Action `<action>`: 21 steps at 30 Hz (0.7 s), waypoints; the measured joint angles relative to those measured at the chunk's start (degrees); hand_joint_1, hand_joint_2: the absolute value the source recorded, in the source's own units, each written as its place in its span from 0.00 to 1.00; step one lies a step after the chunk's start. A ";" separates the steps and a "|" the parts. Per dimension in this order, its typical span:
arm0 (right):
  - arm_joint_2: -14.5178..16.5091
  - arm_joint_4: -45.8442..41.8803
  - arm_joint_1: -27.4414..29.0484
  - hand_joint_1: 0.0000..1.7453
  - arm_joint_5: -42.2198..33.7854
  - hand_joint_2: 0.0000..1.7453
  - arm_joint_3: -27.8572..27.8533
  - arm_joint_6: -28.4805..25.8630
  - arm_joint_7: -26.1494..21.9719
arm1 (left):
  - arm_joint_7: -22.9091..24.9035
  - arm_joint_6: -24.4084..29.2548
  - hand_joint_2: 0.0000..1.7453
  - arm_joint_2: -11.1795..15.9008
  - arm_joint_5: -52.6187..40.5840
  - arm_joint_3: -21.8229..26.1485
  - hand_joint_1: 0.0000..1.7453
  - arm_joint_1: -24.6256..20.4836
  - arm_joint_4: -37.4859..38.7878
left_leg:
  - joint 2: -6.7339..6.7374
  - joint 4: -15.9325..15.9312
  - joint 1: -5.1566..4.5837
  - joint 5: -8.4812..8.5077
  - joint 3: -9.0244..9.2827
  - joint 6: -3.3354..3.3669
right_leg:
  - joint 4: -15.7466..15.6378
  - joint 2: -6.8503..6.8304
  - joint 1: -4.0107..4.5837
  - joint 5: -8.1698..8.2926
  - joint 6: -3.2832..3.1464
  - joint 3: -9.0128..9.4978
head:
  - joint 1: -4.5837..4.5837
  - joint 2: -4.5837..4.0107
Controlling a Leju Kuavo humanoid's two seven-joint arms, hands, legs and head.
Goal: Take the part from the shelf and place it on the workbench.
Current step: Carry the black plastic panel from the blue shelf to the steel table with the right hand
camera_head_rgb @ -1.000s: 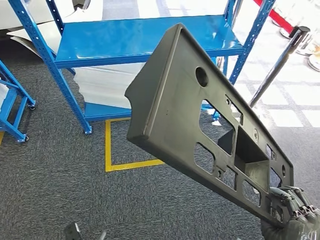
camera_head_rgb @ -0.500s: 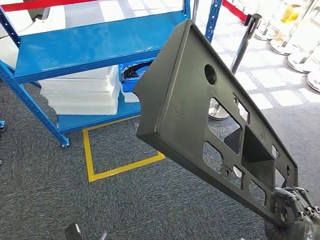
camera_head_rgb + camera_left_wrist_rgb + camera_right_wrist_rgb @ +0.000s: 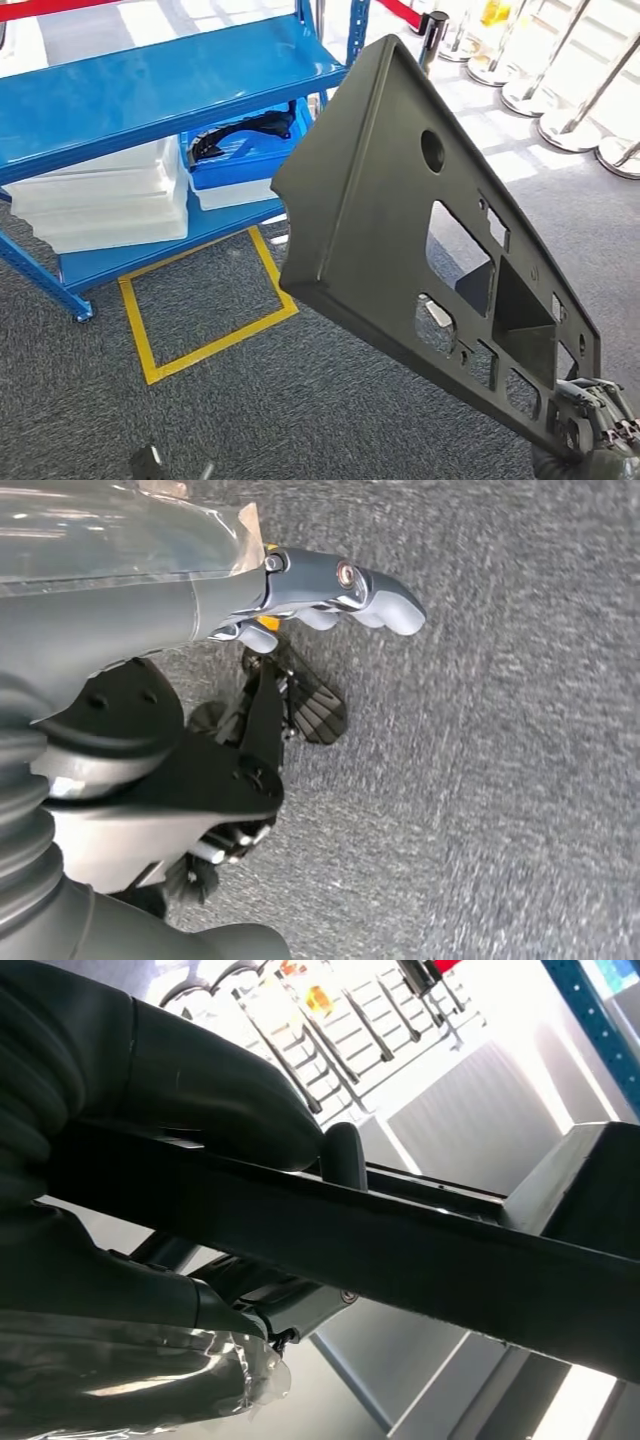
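My right hand (image 3: 592, 425), at five o'clock in the head view, grips the dark part (image 3: 423, 230) by its near end; the part juts up toward twelve. My left hand (image 3: 302, 630) hangs spread over grey carpet (image 3: 90, 420). Carrying step, I judge: next I must find the workbench. Blue shelf (image 3: 151, 85) at ten o'clock.

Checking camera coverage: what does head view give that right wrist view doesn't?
Head view alone: the part's full face with its cutouts, the blue shelf, the yellow floor marking, the stanchion bases.
Right wrist view alone: the right hand's thumb and fingers clamped on opposite sides of the part's edge.
Both: the right hand holding the part.
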 joint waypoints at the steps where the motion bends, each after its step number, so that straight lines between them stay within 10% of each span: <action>1: 0.04 -0.10 -0.01 1.00 -0.13 1.00 -0.07 0.00 -0.02 | -0.01 0.00 1.00 -0.02 0.00 0.00 0.00 -0.02 0.00 | 0.44 -0.03 -0.08 -0.13 0.13 -0.21 | -2.32 -0.80 0.31 0.60 -0.38 1.11 | -0.01 0.00; 4: 0.22 -0.34 0.14 1.00 -0.55 1.00 -0.42 -0.01 -0.08 | 0.02 0.01 1.00 -0.11 0.00 0.00 0.00 0.03 0.00 | 1.76 -0.30 -0.15 -0.45 0.52 -1.08 | -3.33 0.15 0.66 0.71 -1.33 1.25 | -0.06 0.00; 6: 0.52 -0.58 0.26 1.00 -0.80 1.00 -0.64 -0.02 -0.37 | 0.01 0.02 1.00 -0.16 0.00 0.00 0.00 -0.03 0.00 | 0.27 0.97 -0.05 -1.80 0.29 -1.56 | -3.93 1.35 0.38 1.09 -2.07 1.48 | -0.13 0.00; 11: 1.49 -0.73 0.27 1.00 -1.55 1.00 -0.84 -0.02 -1.16 | 0.02 0.15 1.00 -0.02 0.01 0.00 0.00 0.49 0.00 | -4.24 15.90 -0.04 -7.76 -7.05 -1.64 | -4.09 4.98 0.26 1.19 -2.86 1.70 | -0.26 0.00; 16: 1.98 -0.74 0.35 1.00 -1.76 1.00 -1.01 -0.01 -1.32 | 0.02 0.16 1.00 0.07 0.00 0.01 0.00 0.47 0.00 | -7.53 2.73 0.55 0.71 -2.52 -1.39 | -2.89 9.11 0.22 0.41 -2.12 1.66 | -0.24 0.00; 19: 2.17 -0.76 0.65 1.00 -1.85 1.00 -1.12 0.00 -1.35 | 0.01 0.16 1.00 0.11 0.00 0.01 0.00 0.38 -0.01 | -7.92 1.19 0.37 0.76 -1.84 -0.94 | -2.59 10.88 -0.11 0.41 -1.20 0.96 | -0.22 0.00; 21: 2.23 -0.79 0.87 1.00 -1.85 1.00 -1.28 -0.01 -1.38 | -0.01 0.15 1.00 0.10 0.00 0.01 0.00 0.24 -0.02 | -6.69 0.79 0.43 0.91 -1.56 -0.34 | -1.57 9.27 -0.10 -0.33 -0.65 0.49 | -0.14 0.00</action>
